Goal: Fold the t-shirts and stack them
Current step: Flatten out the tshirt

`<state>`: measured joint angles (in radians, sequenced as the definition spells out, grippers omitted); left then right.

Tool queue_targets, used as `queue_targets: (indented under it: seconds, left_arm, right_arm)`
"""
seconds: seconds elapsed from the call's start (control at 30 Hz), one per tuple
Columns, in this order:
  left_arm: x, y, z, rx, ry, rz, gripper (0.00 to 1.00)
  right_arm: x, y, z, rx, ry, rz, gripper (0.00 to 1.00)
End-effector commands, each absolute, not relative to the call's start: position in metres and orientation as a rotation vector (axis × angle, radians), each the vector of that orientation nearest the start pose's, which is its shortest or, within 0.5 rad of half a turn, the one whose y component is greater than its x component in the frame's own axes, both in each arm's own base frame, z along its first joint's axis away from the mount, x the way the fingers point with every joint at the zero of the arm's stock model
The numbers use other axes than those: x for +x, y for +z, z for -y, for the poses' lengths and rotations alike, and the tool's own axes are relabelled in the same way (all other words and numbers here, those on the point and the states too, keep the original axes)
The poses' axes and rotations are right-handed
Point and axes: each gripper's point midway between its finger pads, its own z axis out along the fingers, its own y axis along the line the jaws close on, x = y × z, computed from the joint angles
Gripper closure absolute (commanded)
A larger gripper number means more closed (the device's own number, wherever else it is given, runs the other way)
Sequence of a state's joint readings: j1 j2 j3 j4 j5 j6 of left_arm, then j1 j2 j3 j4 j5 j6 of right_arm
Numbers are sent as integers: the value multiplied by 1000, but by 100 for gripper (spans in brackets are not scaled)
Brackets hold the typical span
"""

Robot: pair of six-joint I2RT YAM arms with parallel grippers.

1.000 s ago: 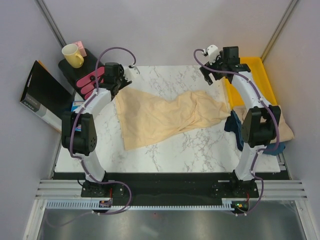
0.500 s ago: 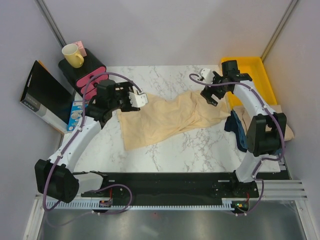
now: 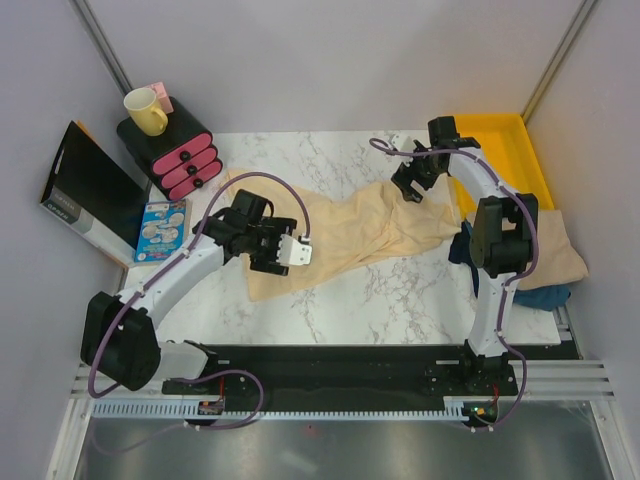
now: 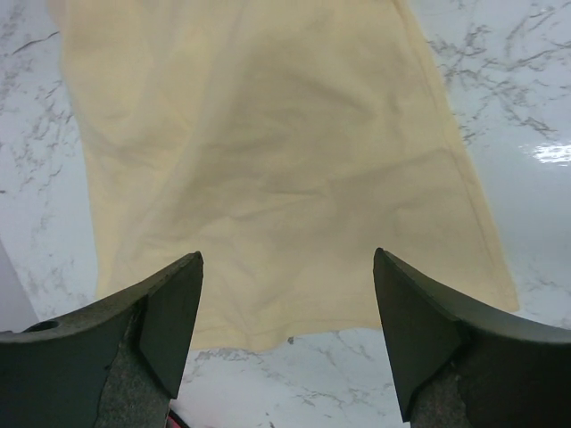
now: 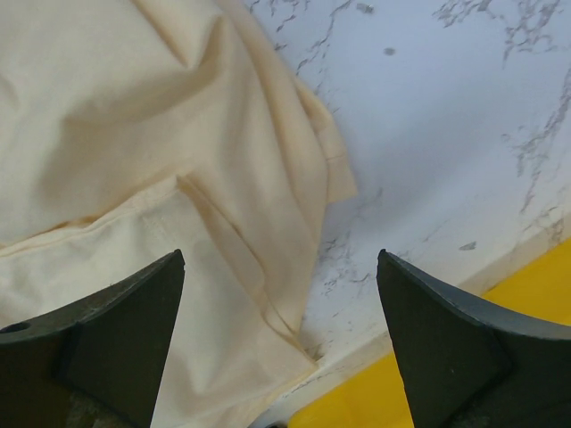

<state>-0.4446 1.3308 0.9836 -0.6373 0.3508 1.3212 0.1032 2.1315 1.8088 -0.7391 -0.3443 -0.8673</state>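
Left arm stretches low and rightward. Left tool is spread wide and empty over the near-left hem of the cream t-shirt, which lies rumpled mid-desk. Right arm folds back, right tool wide and empty over the shirt's far-right corner, near the yellow tray. 1 second earlier, both tools were nearer the far corners.

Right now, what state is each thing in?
Shirt: unfolded, rumpled flat on the table.
Second shirt: bunched at the table's right edge.
Left gripper: open, empty, over the shirt's hem.
Right gripper: open, empty, over the shirt's edge.
Drawers: shut.
Mug: upright on the drawers.
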Motion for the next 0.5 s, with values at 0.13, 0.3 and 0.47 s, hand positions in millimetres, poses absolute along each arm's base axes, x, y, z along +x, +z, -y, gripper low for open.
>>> queue_targets:
  seconds: [0.13, 0.3, 0.47]
  left_arm:
    - [243, 108, 165, 2191, -297, -1488, 16]
    - [215, 105, 161, 2258, -407, -1512, 14]
    - [199, 89, 158, 2289, -493, -1600, 14]
  right_arm:
    - [514, 107, -89, -1292, 163, -2110, 7]
    - [504, 104, -88, -1326, 175, -2122, 8]
    - [498, 96, -92, -1314, 215, -2150, 11]
